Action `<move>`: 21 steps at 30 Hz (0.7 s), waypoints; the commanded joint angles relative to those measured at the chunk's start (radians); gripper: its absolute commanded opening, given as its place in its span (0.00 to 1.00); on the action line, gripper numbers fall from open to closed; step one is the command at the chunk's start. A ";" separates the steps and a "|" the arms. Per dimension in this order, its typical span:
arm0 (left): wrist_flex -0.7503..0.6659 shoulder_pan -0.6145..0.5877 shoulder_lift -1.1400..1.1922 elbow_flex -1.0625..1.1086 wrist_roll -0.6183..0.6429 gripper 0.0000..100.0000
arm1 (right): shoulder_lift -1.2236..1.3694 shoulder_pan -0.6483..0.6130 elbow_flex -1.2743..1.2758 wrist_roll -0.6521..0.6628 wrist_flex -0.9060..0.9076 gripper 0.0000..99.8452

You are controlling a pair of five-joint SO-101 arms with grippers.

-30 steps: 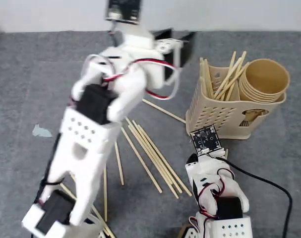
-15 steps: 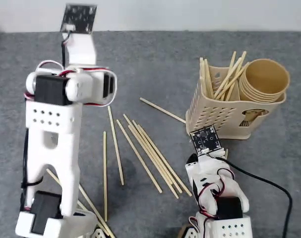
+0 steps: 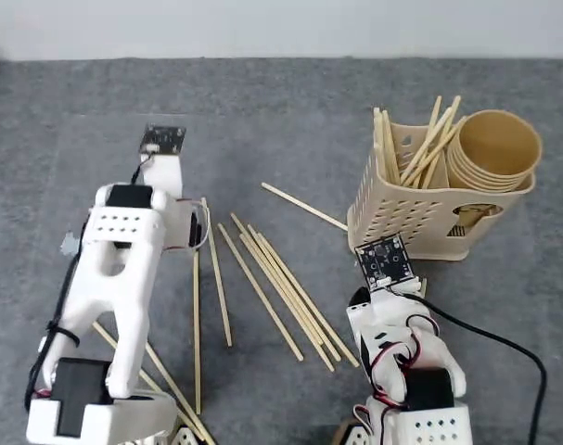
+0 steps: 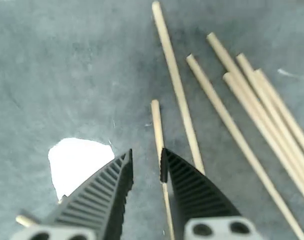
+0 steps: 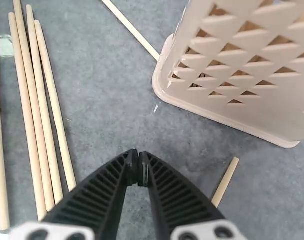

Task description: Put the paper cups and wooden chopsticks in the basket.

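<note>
The left gripper (image 4: 145, 162) is hovering low over the grey table (image 3: 290, 111) at about 9 o'clock in the high view. Its jaws are standing a narrow gap apart and gripping nothing, and a single chopstick (image 4: 156, 125) is lying just beneath that gap, close against one jaw. The right gripper (image 5: 137, 159) is resting at about 5 o'clock with its jaws pressed together on nothing. The basket (image 3: 402, 218) is sitting at 2 o'clock, already carrying the stacked paper cups (image 3: 494, 148) and several sticks, while the loose chopsticks (image 3: 281, 287) are lying fanned across the middle. The risk is sitting in that slim opening: since the stick is lying off-centre, a descending jaw is likely to be landing on top of it, rolling it aside or pressing it into the table rather than straddling it. Closing near the stick's end is also likely to be leaving it dangling, so it could be swinging loose or catching the basket's rim. A neighbouring stick could be getting nudged too
</note>
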 commanded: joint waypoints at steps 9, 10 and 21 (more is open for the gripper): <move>-0.046 -0.008 0.239 -0.071 -0.003 0.09 | -0.015 -0.001 -0.044 0.006 -0.007 0.01; -0.046 -0.008 0.269 -0.093 0.002 0.09 | -0.015 -0.001 -0.044 0.006 -0.007 0.01; 0.002 0.002 0.224 -0.163 0.048 0.09 | -0.015 -0.001 -0.044 0.009 -0.007 0.01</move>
